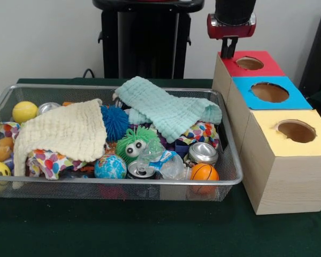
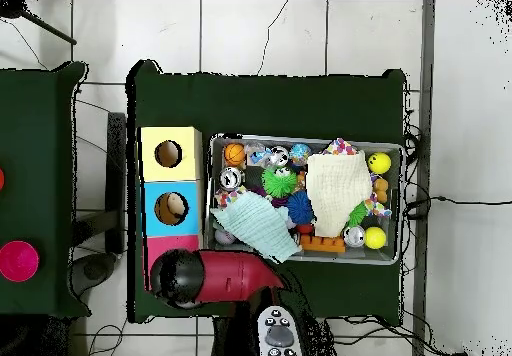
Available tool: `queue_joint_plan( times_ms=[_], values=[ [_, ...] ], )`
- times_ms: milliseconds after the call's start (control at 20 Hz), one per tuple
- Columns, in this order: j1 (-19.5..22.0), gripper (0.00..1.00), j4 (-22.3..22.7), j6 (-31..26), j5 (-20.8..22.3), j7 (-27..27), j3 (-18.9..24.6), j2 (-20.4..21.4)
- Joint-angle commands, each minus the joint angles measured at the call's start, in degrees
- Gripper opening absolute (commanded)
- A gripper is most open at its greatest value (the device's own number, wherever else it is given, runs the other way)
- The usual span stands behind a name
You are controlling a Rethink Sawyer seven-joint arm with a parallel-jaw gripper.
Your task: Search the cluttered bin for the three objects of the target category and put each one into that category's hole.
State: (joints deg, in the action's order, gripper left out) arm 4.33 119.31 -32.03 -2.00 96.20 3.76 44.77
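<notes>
The robot's black gripper (image 1: pixel 228 51) hangs at the upper right of the front view, over the left back edge of the red-topped wooden box (image 1: pixel 267 68), beside its round hole (image 1: pixel 250 63). The pincer is together, holding nothing. The silver wire bin (image 1: pixel 232 179) at the lower left is full of balls, 2 cloths and cans. An orange basketball toy (image 1: pixel 204 172) sits in its lower right corner. Much sorting looks left.

Two cloths (image 1: pixel 64 131) blanket the bin (image 1: pixel 224 179); box holes (image 1: pixel 270 92) unobstructed.
</notes>
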Motion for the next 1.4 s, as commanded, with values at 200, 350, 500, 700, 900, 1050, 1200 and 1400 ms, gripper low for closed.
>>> queue_joint_plan(
  times_ms=[200, 350, 500, 700, 900, 1050, 1200, 1400],
  values=[
    [1.35, 0.00, -4.54, -0.72, 0.11, 5.93, 2.27, -3.04],
    [1.18, 0.00, -3.59, 0.14, -0.18, 6.55, 2.35, -2.80],
    [-0.51, 0.00, -2.27, 2.00, -1.23, 8.89, 2.39, -2.53],
    [-2.42, 0.00, -2.00, 0.81, -2.38, 11.02, 2.06, -1.19],
    [-3.81, 0.00, -1.40, -2.14, -3.37, 12.32, 1.42, 1.28],
    [-5.68, 0.00, -0.67, -2.97, -4.32, 13.92, 0.61, 2.81],
    [-7.67, 0.00, 0.36, -1.21, -5.61, 15.74, 0.09, 2.77],
    [-11.03, 0.00, 1.93, 1.84, -7.65, 18.40, -0.90, 2.38]
  ],
)
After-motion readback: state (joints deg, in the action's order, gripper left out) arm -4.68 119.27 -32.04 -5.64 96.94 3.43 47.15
